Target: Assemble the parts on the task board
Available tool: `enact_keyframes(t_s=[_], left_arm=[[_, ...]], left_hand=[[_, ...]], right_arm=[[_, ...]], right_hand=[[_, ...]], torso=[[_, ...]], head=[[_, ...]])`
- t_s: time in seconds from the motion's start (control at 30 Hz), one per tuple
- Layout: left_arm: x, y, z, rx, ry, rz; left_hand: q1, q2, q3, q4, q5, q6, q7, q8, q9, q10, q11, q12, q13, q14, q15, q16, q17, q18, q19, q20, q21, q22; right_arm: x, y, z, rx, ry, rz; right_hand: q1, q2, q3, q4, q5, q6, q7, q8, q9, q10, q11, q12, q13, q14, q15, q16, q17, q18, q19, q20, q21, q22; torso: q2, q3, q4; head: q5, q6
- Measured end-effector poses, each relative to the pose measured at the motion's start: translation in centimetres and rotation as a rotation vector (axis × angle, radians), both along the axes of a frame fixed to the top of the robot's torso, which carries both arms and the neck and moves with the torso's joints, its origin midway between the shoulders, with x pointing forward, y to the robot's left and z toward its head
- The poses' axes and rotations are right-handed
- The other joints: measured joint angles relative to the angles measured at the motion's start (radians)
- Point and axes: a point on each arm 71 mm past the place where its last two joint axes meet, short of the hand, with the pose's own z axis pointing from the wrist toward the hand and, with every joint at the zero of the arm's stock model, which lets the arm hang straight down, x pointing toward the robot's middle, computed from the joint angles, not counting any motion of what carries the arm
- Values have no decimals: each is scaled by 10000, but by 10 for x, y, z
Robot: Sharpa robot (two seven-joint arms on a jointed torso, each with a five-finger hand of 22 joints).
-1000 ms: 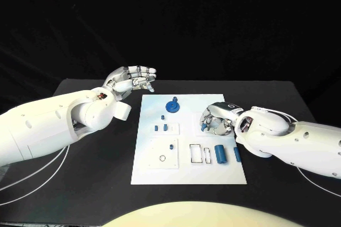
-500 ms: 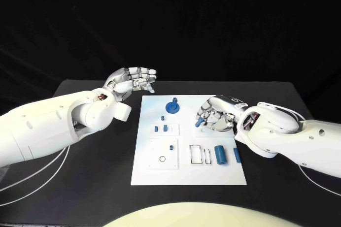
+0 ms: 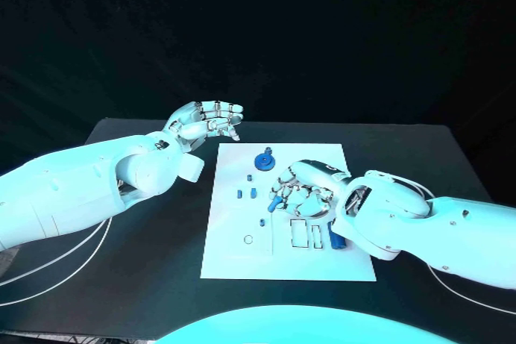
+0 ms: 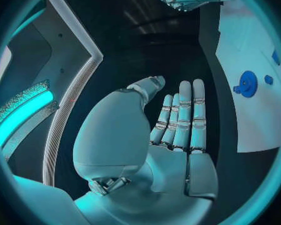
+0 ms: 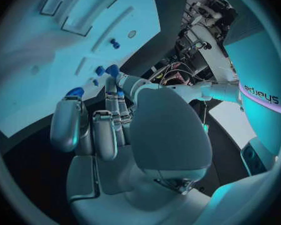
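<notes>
From my station I see a black desk (image 3: 129,284) against a black backdrop, with the white task board (image 3: 231,262) lying lengthwise in its middle. My right hand (image 3: 299,193) hangs well above the centre of the board, fingers bent downward; a small blue part (image 3: 273,204) sits at its fingertips, and I read it as pinched there, though the wrist view only shows blue pieces (image 5: 112,70) close against the fingertips. My left hand (image 3: 204,122) is raised off the far left corner of the board, over bare desk, fingers loosely apart with nothing in it; its wrist view shows the palm (image 4: 172,155) flat and empty beside the board's edge.

On the board, a blue round gear-like part (image 3: 263,161) stands near the far end, two small blue pegs (image 3: 245,194) sit left of centre, and a blue cylinder (image 3: 338,241) lies just beside the right wrist. Rectangular recesses (image 3: 306,233) are cut near the board's middle, a small oval hole (image 3: 248,239) to their left.
</notes>
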Motion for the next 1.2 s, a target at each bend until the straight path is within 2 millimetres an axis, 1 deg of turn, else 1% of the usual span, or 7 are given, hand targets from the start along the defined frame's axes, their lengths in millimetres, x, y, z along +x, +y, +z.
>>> enact_keyframes(t_s=[0.2, 0.43, 0.63, 0.73, 0.77, 0.93, 1.2], left_arm=[[0, -1, 0, -7, 24, -47], [0, -1, -1, -7, 47, -75], [0, -1, -1, -5, 61, -91], [-1, -1, -1, -7, 69, -107], [-1, -1, -1, -8, 72, -113], [-1, -1, -1, -8, 84, -135], [-1, -1, -1, -8, 100, -163]], left_hand=[[0, 0, 0, 0, 0, 0, 0, 0, 0, 0, 0, 0, 0, 0, 0, 0, 0, 1, 0, 0, 0, 0], [0, 0, 0, 0, 0, 0, 0, 0, 0, 0, 0, 0, 0, 0, 0, 0, 1, 0, 0, 0, 0, 0], [0, 0, 0, 0, 0, 0, 0, 0, -1, -38, 37, 0, 1, 0, 0, 0, -10, 0, 0, 0, 0, 0], [0, 0, 0, 0, 0, 0, 0, 0, -1, -37, 37, 0, 1, 0, 0, 0, -10, 0, 0, 0, 0, 0], [0, 0, 0, 0, 0, 0, 0, 0, -1, -37, 37, 0, 1, 0, 0, 0, -10, 0, 0, 0, 0, 0], [0, 0, 0, 0, 0, 0, 0, 0, -1, -74, 1, 0, -12, -37, 37, 0, -10, 0, 0, 0, 0, 0], [0, 0, 0, 0, 0, 0, 0, 0, -1, -74, 1, -1, -13, -38, 38, 0, -10, 0, 0, 0, 0, 0]], right_arm=[[-14, 23, -17, 70, 233, 540], [-21, 35, -30, -93, 171, 903], [-24, 41, -37, -294, 61, 1090], [-25, 44, -40, -399, 15, 1160], [-25, 45, -41, -438, -4, 1182], [-28, 49, -45, -551, -54, 1271], [-30, 54, -50, -662, -129, 1348]], right_hand=[[-11, 11, 0, 0, -3, -12, 9, -2, 4, 0, 1, 0, 0, 0, 0, 0, -1, 0, 0, 0, 0, 0], [-64, -42, 28, -29, 43, -9, 27, -5, 50, 0, 2, -59, 1, 0, 1, 0, -1, 0, 0, 0, 0, -1], [-64, -42, 28, -31, 43, 0, 40, -14, 50, 0, 2, -59, 2, 0, 1, 0, -2, 1, -1, 0, 0, -2], [-100, -74, 54, -57, 43, -12, 52, -23, 53, 0, 3, -59, 3, 0, 1, -1, -3, 0, -1, 0, 0, -2], [-143, -67, 54, -58, 43, -12, 53, -24, 129, 0, 3, -59, 3, 0, 1, -1, -2, 0, -1, 0, 0, -2], [-168, -41, 55, -60, 43, -16, 56, -2, 134, 1, 3, -59, 5, 0, 1, -1, -3, 0, -1, 0, 0, -3], [-168, -42, 82, -88, 105, 8, 31, 20, 136, 1, 4, -59, 14, 0, 1, -1, -3, 1, -1, 0, 0, -3]], torso=[[1, -2, 11], [6, -13, 14], [6, -16, 11], [6, -16, 11], [6, -16, 11], [6, -15, 12], [7, -13, 14]], head=[[82, -43], [174, -115], [232, -156], [243, -169], [246, -173], [259, -197], [276, -236]])
